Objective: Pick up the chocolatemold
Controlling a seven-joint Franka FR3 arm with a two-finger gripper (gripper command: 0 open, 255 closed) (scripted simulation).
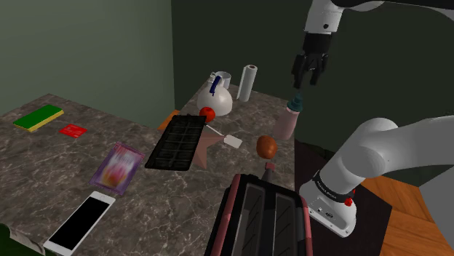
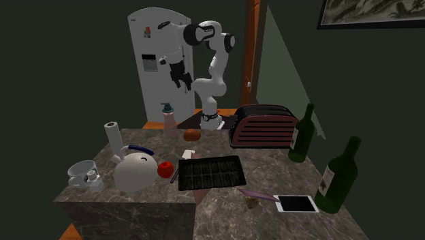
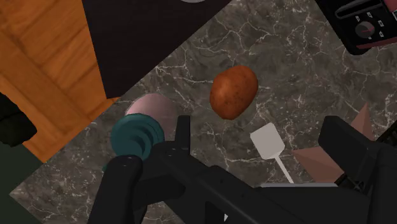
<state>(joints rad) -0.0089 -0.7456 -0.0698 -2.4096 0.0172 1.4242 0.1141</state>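
The chocolate mold is a black tray with rows of small cells. It lies flat near the middle of the dark marble counter, one end resting over a brownish wedge. From the second exterior view the mold sits near the counter's front, beside a white kettle. My gripper hangs high above the counter's far right end, over a pink bottle and well away from the mold. In the wrist view the gripper is open, its fingers apart with nothing between them. The gripper also appears before the white fridge.
Below the gripper stand a pink bottle with a teal cap and a brown potato. A white spatula, a red apple, a kettle and a paper roll lie near the mold. A toaster, phone and packet sit nearer.
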